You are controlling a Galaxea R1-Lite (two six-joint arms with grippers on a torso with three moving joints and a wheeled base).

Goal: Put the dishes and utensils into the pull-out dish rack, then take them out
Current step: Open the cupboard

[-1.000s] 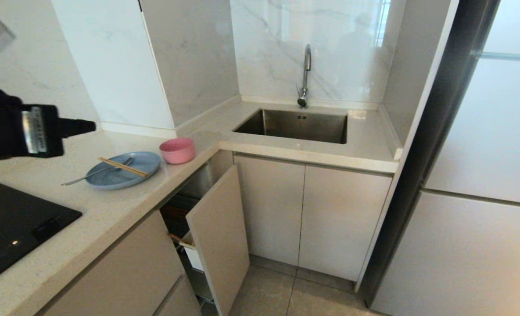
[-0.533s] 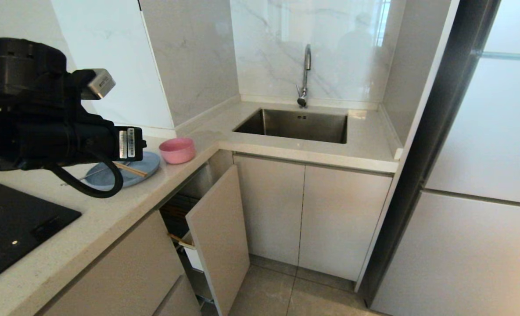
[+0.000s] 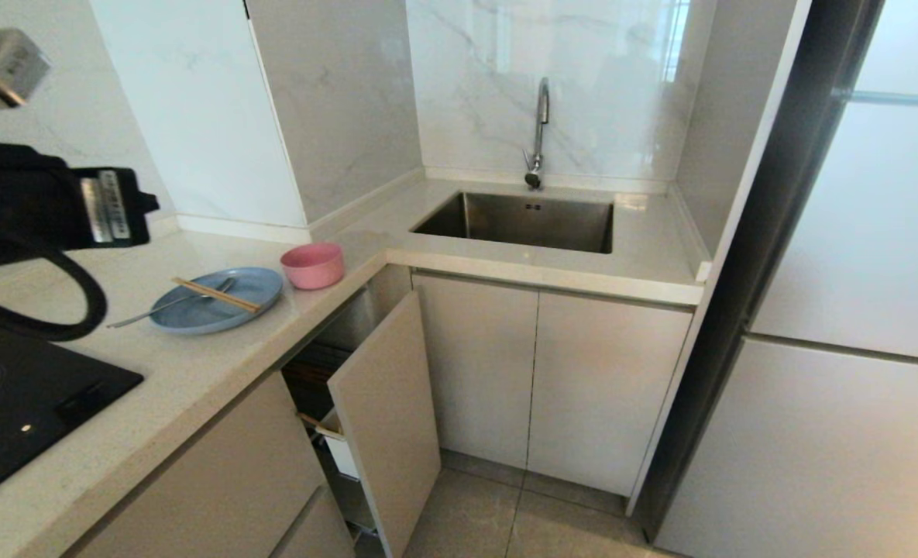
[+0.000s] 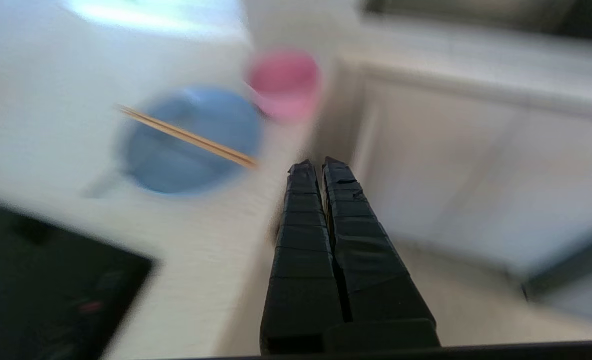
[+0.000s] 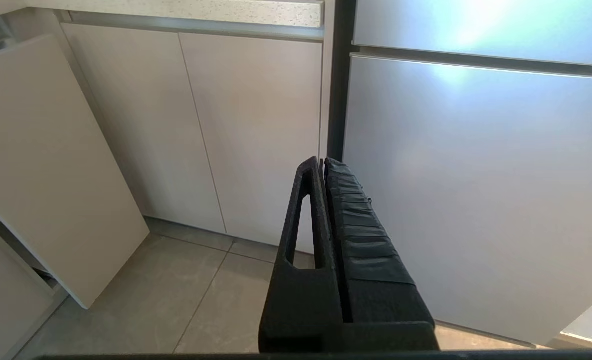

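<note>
The right pincer [image 5: 321,162] has its two black fingers pressed together, with nothing between them. It hangs above the grey tiled floor [image 5: 176,300] and points toward two closed beige cabinet doors [image 5: 226,125]. Beside them stands a large pale panel [image 5: 475,175], perhaps a refrigerator door. On the other side, a beige front panel [image 5: 41,160] stands out from the cabinets. A speckled surface [image 5: 201,10] runs above the doors.

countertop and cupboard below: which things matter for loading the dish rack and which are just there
For the job: blue plate, pink bowl, chopsticks, spoon, pull-out rack.
Just there: sink, tap, black cooktop.
</note>
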